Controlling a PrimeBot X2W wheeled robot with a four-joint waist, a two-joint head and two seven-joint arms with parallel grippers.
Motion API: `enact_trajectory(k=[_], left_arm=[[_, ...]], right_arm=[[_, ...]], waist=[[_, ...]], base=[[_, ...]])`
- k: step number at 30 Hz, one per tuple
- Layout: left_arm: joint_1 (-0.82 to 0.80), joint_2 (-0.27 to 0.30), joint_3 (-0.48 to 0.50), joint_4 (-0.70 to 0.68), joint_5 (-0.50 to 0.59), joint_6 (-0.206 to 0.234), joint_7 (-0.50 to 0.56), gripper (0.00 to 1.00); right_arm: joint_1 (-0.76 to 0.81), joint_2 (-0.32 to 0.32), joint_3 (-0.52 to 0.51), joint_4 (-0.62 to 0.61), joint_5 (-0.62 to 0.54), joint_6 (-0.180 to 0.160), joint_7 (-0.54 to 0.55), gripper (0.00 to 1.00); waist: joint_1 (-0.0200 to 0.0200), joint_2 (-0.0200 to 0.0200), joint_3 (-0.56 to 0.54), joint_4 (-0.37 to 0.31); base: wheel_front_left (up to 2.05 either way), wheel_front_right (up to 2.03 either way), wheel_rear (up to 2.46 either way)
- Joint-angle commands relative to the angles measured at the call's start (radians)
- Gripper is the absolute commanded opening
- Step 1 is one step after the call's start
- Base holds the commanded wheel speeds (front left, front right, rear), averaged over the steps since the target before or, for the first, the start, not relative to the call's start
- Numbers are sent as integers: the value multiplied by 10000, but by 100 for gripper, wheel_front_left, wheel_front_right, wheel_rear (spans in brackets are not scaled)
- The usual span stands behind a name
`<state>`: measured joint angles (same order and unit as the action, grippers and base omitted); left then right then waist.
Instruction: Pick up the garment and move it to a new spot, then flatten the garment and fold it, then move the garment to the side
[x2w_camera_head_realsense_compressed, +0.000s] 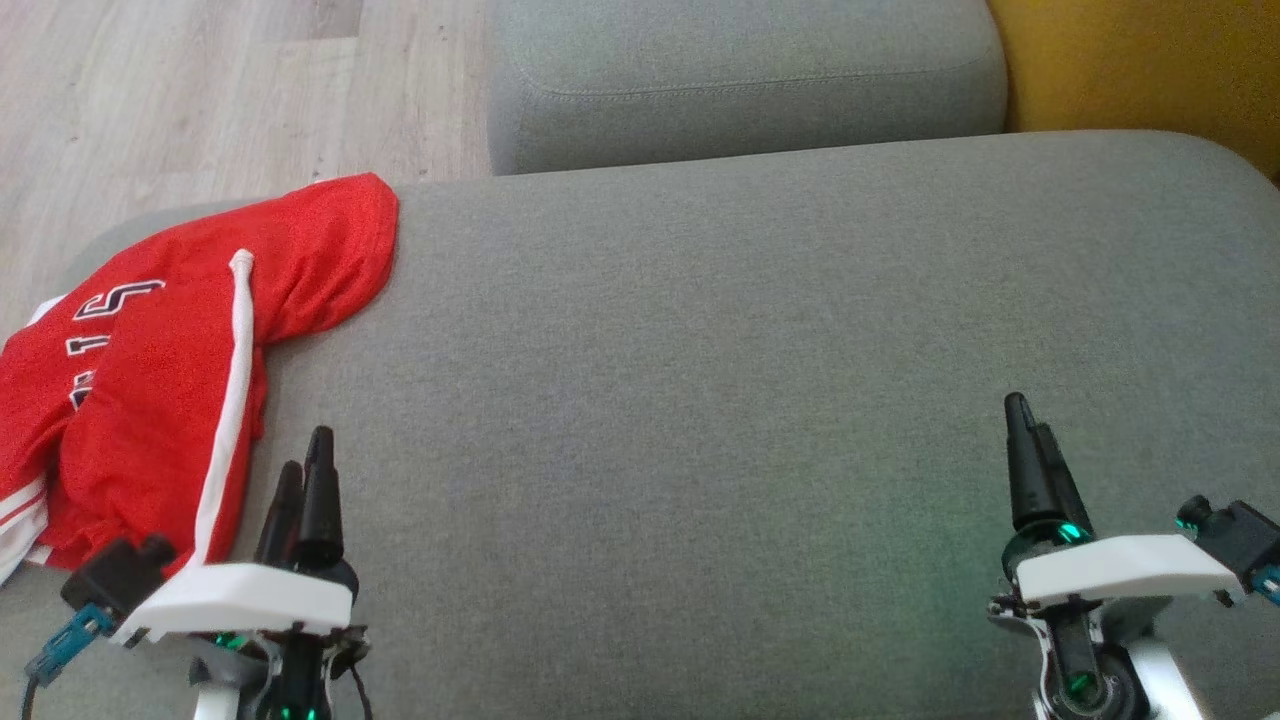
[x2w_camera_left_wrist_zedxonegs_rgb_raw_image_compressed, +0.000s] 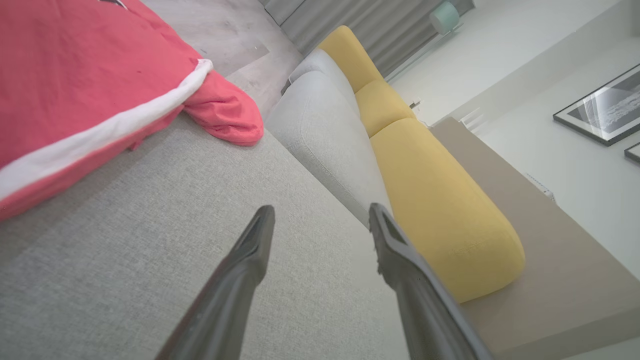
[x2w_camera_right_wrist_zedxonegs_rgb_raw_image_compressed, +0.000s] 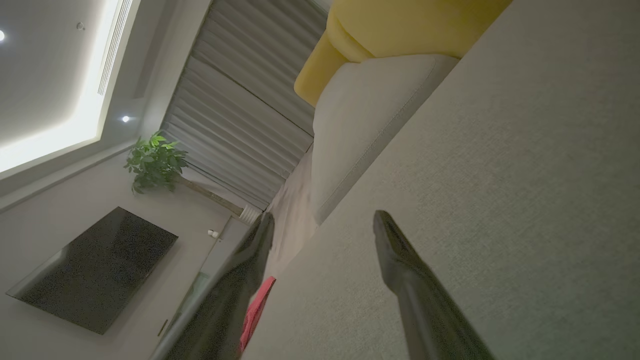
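Observation:
The garment (x2w_camera_head_realsense_compressed: 170, 370) is a red jersey with white stripes and dark lettering, lying crumpled at the left end of the grey sofa seat (x2w_camera_head_realsense_compressed: 760, 380), partly over its edge. In the left wrist view the garment (x2w_camera_left_wrist_zedxonegs_rgb_raw_image_compressed: 75, 85) fills the upper left. In the right wrist view a red sliver of the garment (x2w_camera_right_wrist_zedxonegs_rgb_raw_image_compressed: 256, 311) shows beside a finger. My left gripper (x2w_camera_head_realsense_compressed: 305, 470) hovers just right of the garment's near edge, open and empty; its spread fingers frame bare cushion. My right gripper (x2w_camera_head_realsense_compressed: 1030, 440) is at the lower right over bare cushion, open and empty, as the right wrist view shows.
A grey back cushion (x2w_camera_head_realsense_compressed: 740, 80) lies behind the seat and a yellow cushion (x2w_camera_head_realsense_compressed: 1140, 65) at the far right. Wooden floor (x2w_camera_head_realsense_compressed: 180, 90) lies beyond the seat's left end. A wall screen (x2w_camera_right_wrist_zedxonegs_rgb_raw_image_compressed: 95, 267) and a plant (x2w_camera_right_wrist_zedxonegs_rgb_raw_image_compressed: 152, 162) appear in the right wrist view.

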<state>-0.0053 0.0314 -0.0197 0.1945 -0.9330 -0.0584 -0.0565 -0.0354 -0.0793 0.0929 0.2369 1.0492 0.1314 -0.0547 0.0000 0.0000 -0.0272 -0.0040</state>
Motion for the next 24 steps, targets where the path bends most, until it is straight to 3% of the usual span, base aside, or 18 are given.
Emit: enact_trajectory(k=[1, 9, 24], left_arm=[[-437, 134, 100, -444, 520, 78, -173, 100], [-472, 141, -26, -388, 1773, 332, -407, 100], [-552, 153, -211, -422, 3596, 608, -815, 100]], right_arm=[[-640, -128, 115, -382, -595, -4, -173, 100], [-637, 138, -218, 64, -2262, -4, -409, 100], [-878, 236, 117, 474, -4281, -5, -821, 100]], waist=[[0, 0, -7, -5], [0, 0, -43, -20], [0, 0, -82, -68]], base=[[0, 0, 0], [0, 0, 0], [0, 0, 0]])
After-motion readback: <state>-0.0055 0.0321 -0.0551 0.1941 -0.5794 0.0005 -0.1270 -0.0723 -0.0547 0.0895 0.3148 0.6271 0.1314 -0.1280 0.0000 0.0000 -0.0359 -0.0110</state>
